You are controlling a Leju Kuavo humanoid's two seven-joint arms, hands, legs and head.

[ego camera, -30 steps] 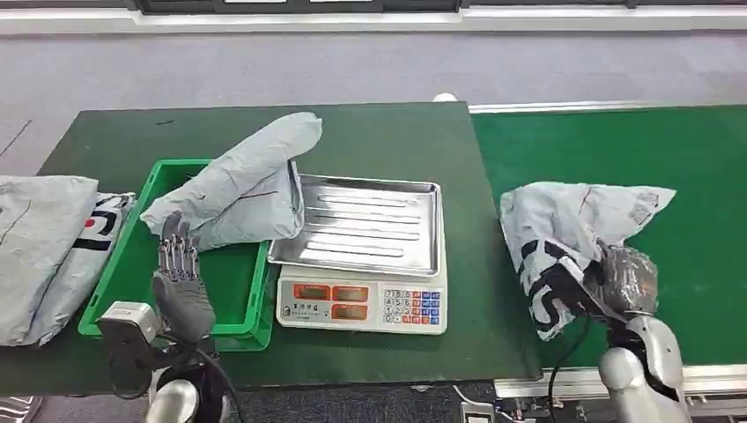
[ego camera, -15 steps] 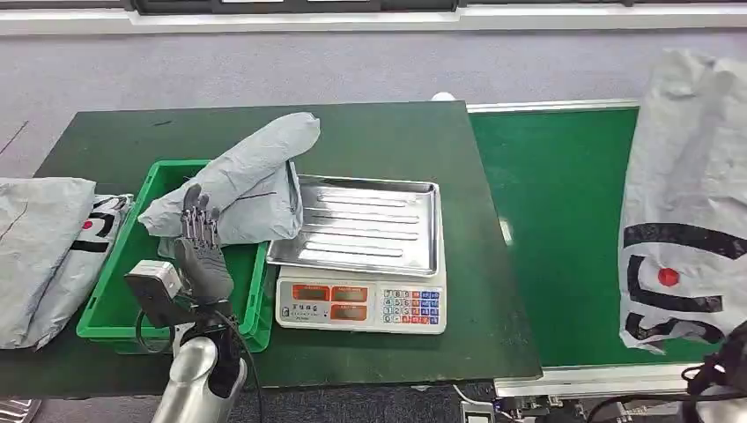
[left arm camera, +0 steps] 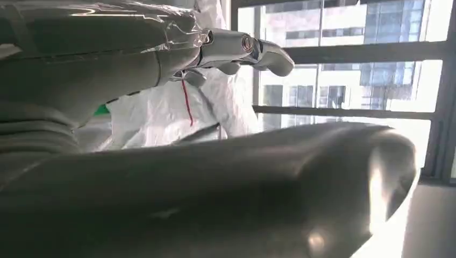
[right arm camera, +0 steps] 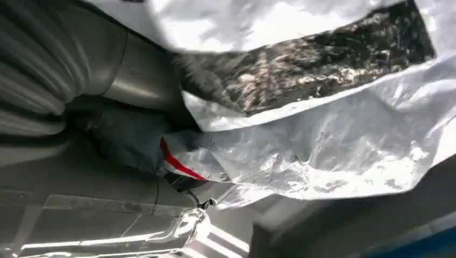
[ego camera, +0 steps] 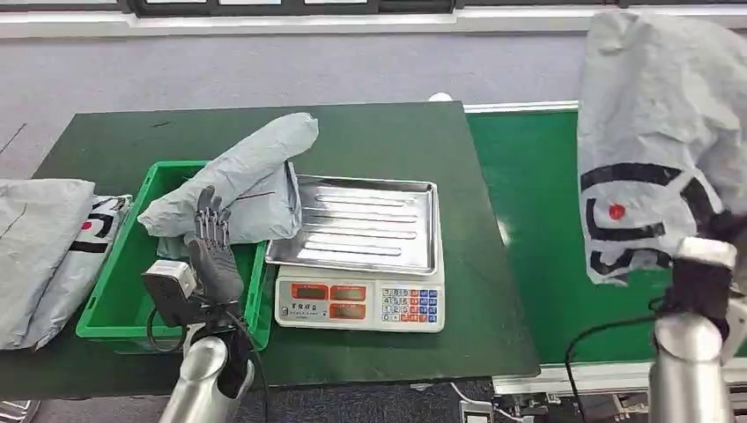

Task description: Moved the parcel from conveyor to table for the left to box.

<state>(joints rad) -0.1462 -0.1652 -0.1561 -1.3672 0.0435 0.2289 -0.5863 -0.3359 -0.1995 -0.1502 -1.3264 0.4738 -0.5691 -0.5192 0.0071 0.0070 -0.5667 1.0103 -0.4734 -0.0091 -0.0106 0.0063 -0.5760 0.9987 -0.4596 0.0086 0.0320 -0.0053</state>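
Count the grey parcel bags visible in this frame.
3. One parcel hangs from the right hand above the conveyor; one leans out of the green bin; one lies at the table's left end, possibly covering more.

Scale (ego camera: 359,304) at table (ego camera: 388,132) centre, tray (ego camera: 359,226) on top. Crate (ego camera: 123,304) immediately left of scale; grey parcel (ego camera: 238,181) resting in crate, overhanging its rim toward tray. Left hand (ego camera: 214,256) above crate. Further parcels (ego camera: 40,242) at table's left end. Conveyor (ego camera: 537,203) right of table. Lifted parcel (ego camera: 656,132) above conveyor, held by right hand (ego camera: 700,264).
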